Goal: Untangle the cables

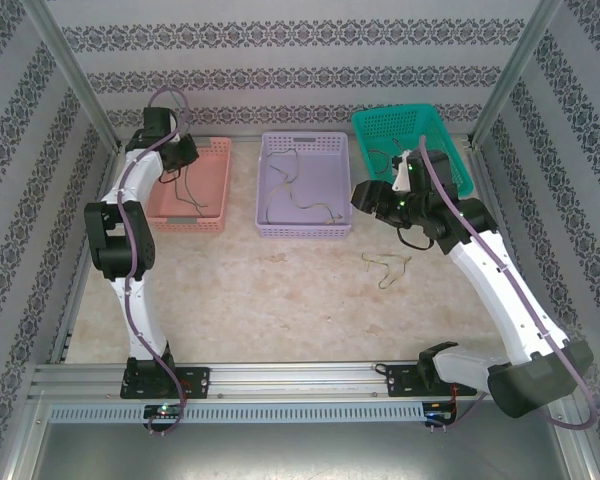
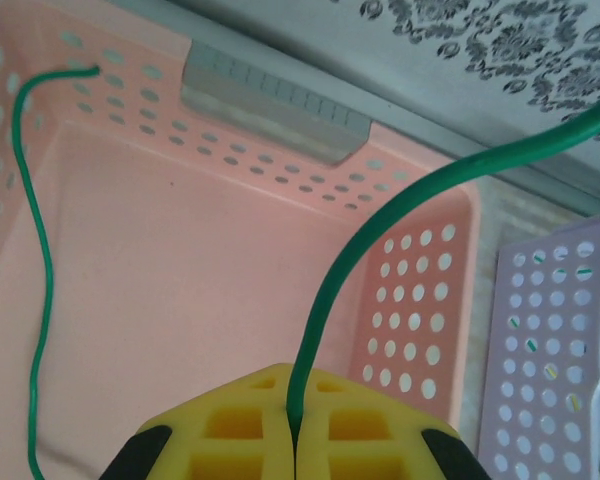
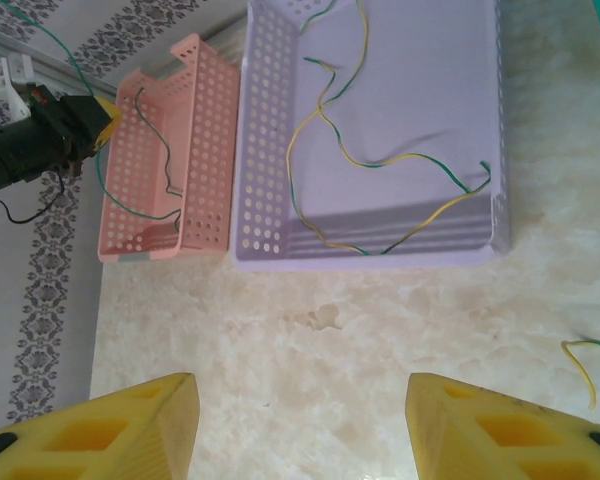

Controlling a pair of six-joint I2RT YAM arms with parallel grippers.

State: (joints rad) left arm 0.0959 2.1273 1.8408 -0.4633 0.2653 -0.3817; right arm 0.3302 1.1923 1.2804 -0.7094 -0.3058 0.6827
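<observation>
The marbled table (image 1: 260, 300) carries a pink basket (image 1: 185, 225), a lilac basket (image 1: 305, 230) and a teal basket (image 1: 390, 125) in a row. The left gripper (image 2: 295, 440) hangs over the pink one, its fingers pressed together on a green cable (image 2: 325, 300), while the right gripper (image 3: 300, 430) is partly open above bare table. Yellow-green cables (image 3: 380, 160) lie in the lilac basket, and a small tangle (image 1: 385, 265) lies on the table near it.

Bright, even light, soft shadows; close wrist views perhaps slightly blurred.
</observation>
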